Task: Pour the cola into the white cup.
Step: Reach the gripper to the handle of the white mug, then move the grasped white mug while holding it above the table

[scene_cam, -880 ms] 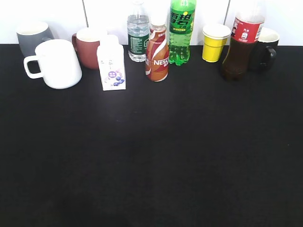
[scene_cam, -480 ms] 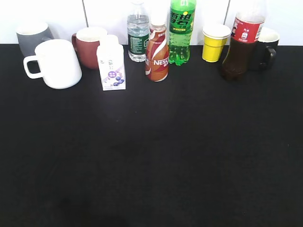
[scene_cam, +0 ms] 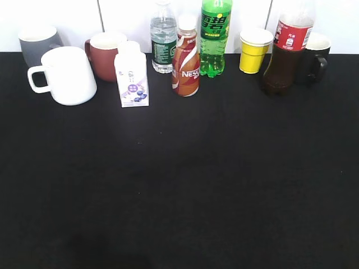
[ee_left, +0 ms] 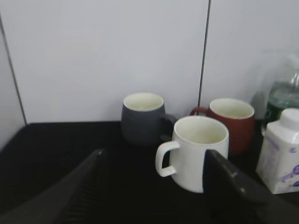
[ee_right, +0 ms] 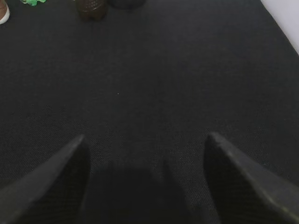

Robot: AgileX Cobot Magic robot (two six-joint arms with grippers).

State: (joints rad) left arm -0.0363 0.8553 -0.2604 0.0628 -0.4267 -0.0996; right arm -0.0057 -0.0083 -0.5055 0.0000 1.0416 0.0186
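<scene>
Covering the whole work surface, a black cloth-topped table (scene_cam: 185,185) runs back to a white panelled wall (scene_cam: 129,14), with all items lined up along the far edge. Standing far right, the clear plastic cola bottle with dark brown liquid and a red label (scene_cam: 286,53) is upright, touching or just in front of a black mug (scene_cam: 315,56). Far left, the large plain white ceramic cup with a loop handle (scene_cam: 64,75) sits upright, handle to the left, well apart from the cola. Behind it: a grey mug (scene_cam: 36,43) and a brownish-red mug (scene_cam: 105,53). Left gripper (ee_left: 156,186), seen from its wrist camera, has jaws spread wide with nothing between them, framing the white cup (ee_left: 196,151) from a short way off. Right gripper (ee_right: 145,175) hangs well above bare cloth, jaws likewise wide and empty; the cola's base (ee_right: 91,9) shows at the top edge.
</scene>
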